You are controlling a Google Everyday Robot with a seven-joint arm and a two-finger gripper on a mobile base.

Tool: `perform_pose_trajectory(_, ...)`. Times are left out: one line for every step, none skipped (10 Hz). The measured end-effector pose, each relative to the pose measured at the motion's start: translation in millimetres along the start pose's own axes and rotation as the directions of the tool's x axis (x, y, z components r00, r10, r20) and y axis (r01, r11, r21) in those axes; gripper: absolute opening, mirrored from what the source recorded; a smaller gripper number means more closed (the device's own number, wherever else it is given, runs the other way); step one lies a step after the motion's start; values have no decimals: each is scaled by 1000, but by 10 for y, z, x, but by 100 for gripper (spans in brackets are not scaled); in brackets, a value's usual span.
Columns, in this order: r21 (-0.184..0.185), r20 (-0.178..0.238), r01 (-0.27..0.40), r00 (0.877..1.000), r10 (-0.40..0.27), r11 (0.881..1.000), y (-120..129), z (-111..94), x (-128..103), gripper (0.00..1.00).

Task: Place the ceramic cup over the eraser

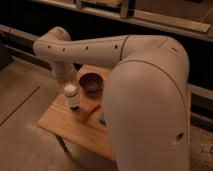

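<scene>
Nearest, on the right: the bulky pale elbow (150,115) of the arm, hiding the right part of the wooden table (65,125). Under it, a speckled floor (20,100); the table small and plain, seen corner-on.

Just left of the elbow, on the boards: a small blue thing (102,119), half hidden by the arm. Close beside it, an orange strip (90,111), lying flat, long axis running diagonally from near-left to far-right. Cannot tell what either is.

A little farther, toward the left edge: the white wrist end of the arm, pointing down; cannot read any label or writing on it.

Farther again, right of the wrist and apart from it: the ceramic cup (92,84), dark brown, wide and low. Standing upright on the table's far part, mouth up; round in plan, axis vertical.

Left of the cup and just above the table: the gripper (67,79), the dark tip at the bottom of the white wrist; open or closed, cannot tell.

Beyond, the arm's long pale link (90,49), stretched left to right above the table, dotted with small dark holes.

Farthest back: a dark wall with a pale rail (165,20)
</scene>
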Motion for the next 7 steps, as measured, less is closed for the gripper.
perform_pose_trajectory(3,-4,1,1000,-1,1000,14,30,-4,0)
perform_pose_trajectory(6,-5,6,1000,-6,1000,39,62,-19,0)
perform_pose_trajectory(6,-6,12,1000,-12,1000,85,98,-37,0)
perform_pose_trajectory(3,-5,16,1000,-16,1000,116,126,-53,0)
perform_pose_trajectory(-2,-6,25,1000,-25,1000,164,178,-72,0)
perform_pose_trajectory(-2,-9,30,1000,-30,1000,182,212,-79,0)
perform_pose_trajectory(-2,-14,34,999,-34,999,187,265,-90,0)
